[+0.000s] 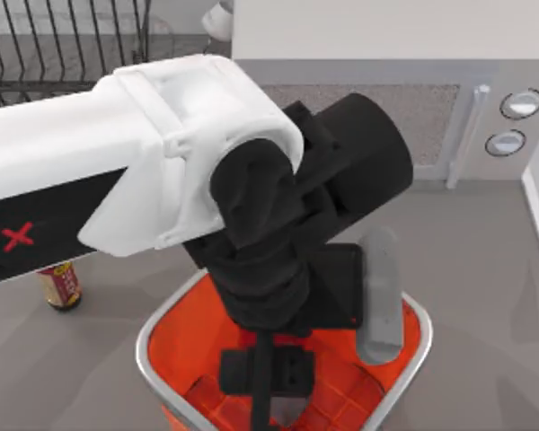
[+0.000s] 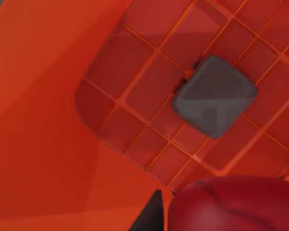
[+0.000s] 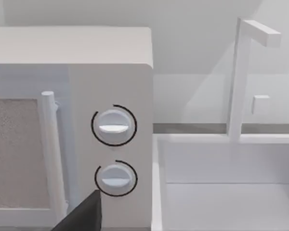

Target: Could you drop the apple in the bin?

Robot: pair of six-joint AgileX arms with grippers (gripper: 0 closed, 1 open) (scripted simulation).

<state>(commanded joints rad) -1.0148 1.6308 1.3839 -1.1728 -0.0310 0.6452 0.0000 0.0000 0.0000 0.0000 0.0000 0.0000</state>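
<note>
Red apple (image 2: 236,204) in left tool (image 1: 268,395), over bin (image 1: 153,334).

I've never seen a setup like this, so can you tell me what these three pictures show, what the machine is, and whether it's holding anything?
It is a two-armed robot at a table. The overhead camera shows the left arm reaching down, its left gripper inside the orange bin. The left arm's wrist camera looks at the bin's gridded floor, with the dark red apple close by, apparently held. The right arm's wrist camera faces a white microwave and a white sink. Also on the table: a small bottle and a black wire rack.
</note>
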